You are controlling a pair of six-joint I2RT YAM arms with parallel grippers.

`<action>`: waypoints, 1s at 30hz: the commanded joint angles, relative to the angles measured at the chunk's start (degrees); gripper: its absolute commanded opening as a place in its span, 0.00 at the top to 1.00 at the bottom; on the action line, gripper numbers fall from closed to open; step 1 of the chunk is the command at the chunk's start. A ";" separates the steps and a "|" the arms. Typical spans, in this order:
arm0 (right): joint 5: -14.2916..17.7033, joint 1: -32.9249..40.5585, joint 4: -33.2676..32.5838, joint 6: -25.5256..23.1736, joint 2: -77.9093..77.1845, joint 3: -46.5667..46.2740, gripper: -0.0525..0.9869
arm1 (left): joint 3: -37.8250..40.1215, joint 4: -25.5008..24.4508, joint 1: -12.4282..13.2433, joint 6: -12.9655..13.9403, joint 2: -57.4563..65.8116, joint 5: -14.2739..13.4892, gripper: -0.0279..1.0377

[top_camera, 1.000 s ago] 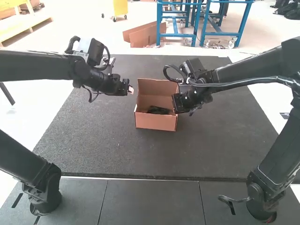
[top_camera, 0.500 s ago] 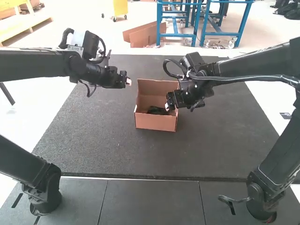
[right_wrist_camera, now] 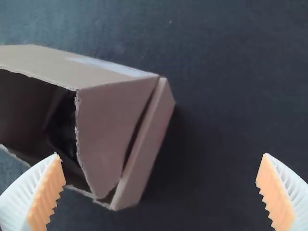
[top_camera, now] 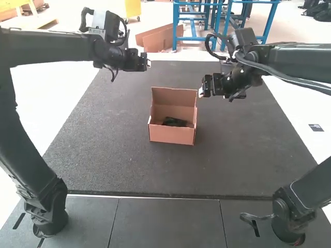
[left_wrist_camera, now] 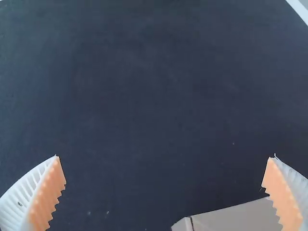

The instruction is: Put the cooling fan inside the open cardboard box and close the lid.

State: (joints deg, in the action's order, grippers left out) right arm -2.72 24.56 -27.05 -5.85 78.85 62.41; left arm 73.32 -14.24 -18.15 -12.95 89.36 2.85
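A big dark, speckled rubber mat (top_camera: 103, 150) covers most of the table in the high view. Flat grey panels (top_camera: 165, 222) lie along the bottom of the picture, and a pale surface (top_camera: 31, 113) shows at the left of the mat.

In the middle of the high view a small brown cardboard box (top_camera: 172, 132) stands on the mat. Its top is open and the back flap stands straight up. The black cooling fan (top_camera: 176, 122) lies inside the box, down at the bottom. In the right wrist view the box (right_wrist_camera: 110, 125) has one side flap leaning in over the opening, and it is dark inside.

The left gripper (top_camera: 145, 62) is in the upper middle of the high view, over the far edge of the mat and well apart from the box. Its white ribbed fingers (left_wrist_camera: 43, 192) with orange pads are spread wide apart and hold nothing. A corner of the box (left_wrist_camera: 226, 219) shows at the bottom of the left wrist view.

The right gripper (top_camera: 204, 92) hangs near the upper right corner of the box. Its fingers (right_wrist_camera: 41, 192) are spread wide too and grip nothing.

A small dark tag (top_camera: 315, 127) lies at the right edge of the high view — its marks are too small to read.
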 commanded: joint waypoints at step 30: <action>-14.15 -7.24 -11.98 -0.22 -4.67 8.60 0.07 | 1.48 -9.31 -17.09 0.29 4.77 0.93 0.06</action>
State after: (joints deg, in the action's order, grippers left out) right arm -15.18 18.65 -39.09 -5.98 75.09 68.71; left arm 74.74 -23.11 -34.20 -12.93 94.83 3.03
